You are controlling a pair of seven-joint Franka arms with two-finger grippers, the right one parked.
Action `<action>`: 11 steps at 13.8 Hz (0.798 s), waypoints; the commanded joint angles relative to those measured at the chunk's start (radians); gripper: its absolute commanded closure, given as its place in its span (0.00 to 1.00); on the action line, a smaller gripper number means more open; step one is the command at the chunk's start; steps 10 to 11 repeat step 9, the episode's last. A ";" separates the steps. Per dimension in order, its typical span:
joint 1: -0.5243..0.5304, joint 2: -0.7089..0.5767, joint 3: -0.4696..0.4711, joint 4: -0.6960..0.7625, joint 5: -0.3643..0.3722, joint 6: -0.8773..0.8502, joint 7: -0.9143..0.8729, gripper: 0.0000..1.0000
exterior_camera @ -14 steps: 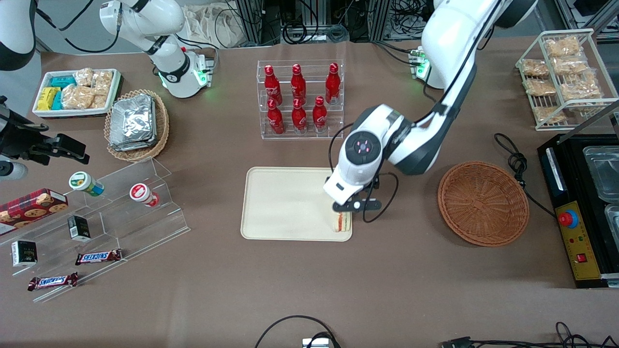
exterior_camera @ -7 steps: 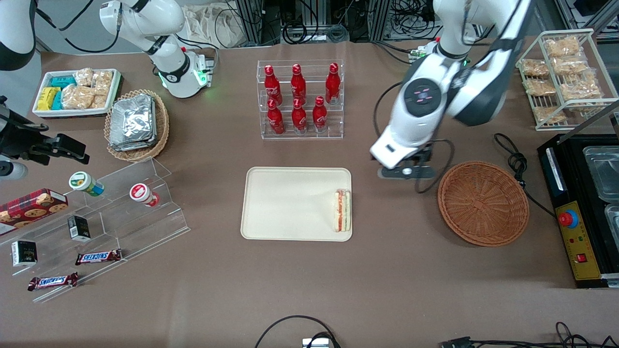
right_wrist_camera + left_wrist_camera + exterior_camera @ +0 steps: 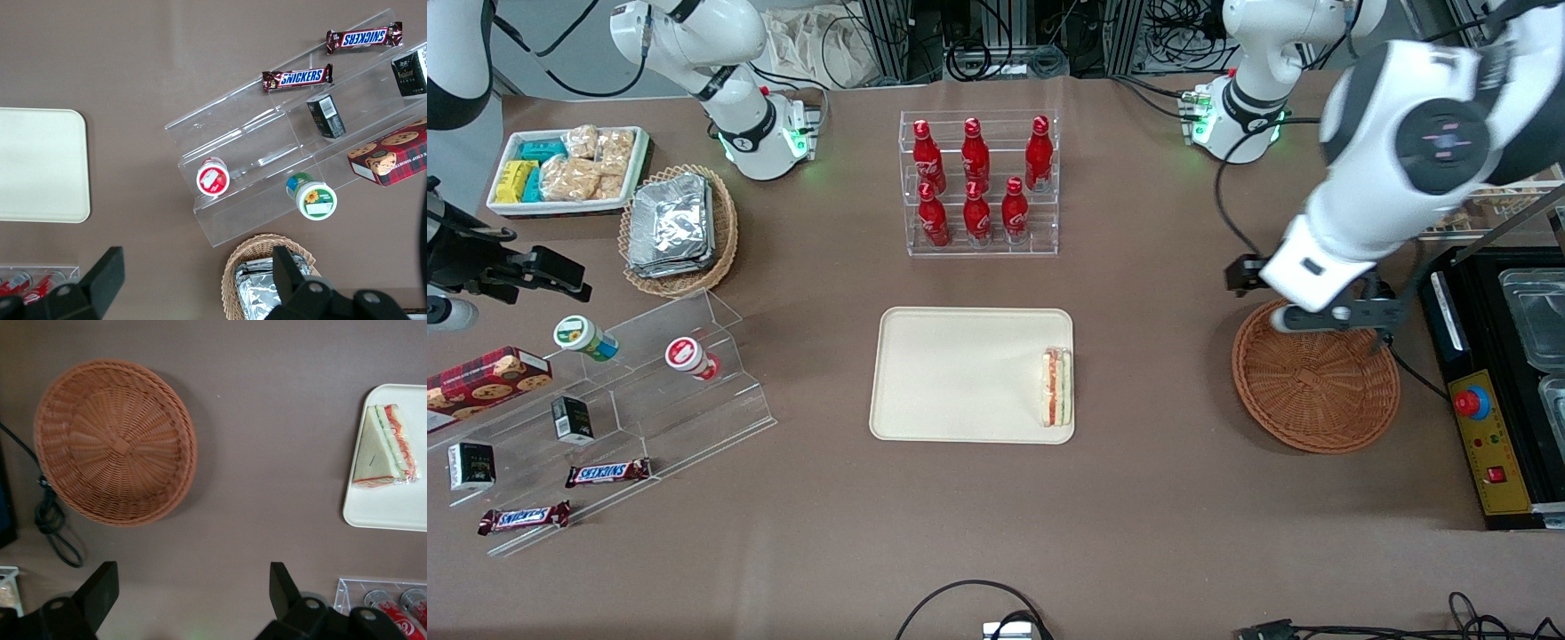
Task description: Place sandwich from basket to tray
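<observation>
The triangular white-bread sandwich (image 3: 1057, 387) with red and green filling stands on its edge inside the cream rectangular tray (image 3: 951, 373), tight against the rim at the working arm's end. The round reddish-brown wicker basket (image 3: 1314, 378) has nothing in it. The left arm's gripper (image 3: 190, 587) hangs high, roughly above the basket's rim, fingers spread wide and holding nothing. I'd say the placing is done; best thing now is to retreat upward and stay clear of the tray.

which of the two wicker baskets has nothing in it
The reddish-brown wicker basket, right below the gripper at the working arm's end, is bare inside. The lighter tan basket holds silver foil packs.
</observation>
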 commanded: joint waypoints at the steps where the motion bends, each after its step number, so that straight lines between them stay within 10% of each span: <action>1: 0.062 0.049 -0.011 0.096 -0.020 -0.038 0.079 0.00; 11: 0.108 0.118 -0.010 0.188 -0.012 -0.041 0.075 0.00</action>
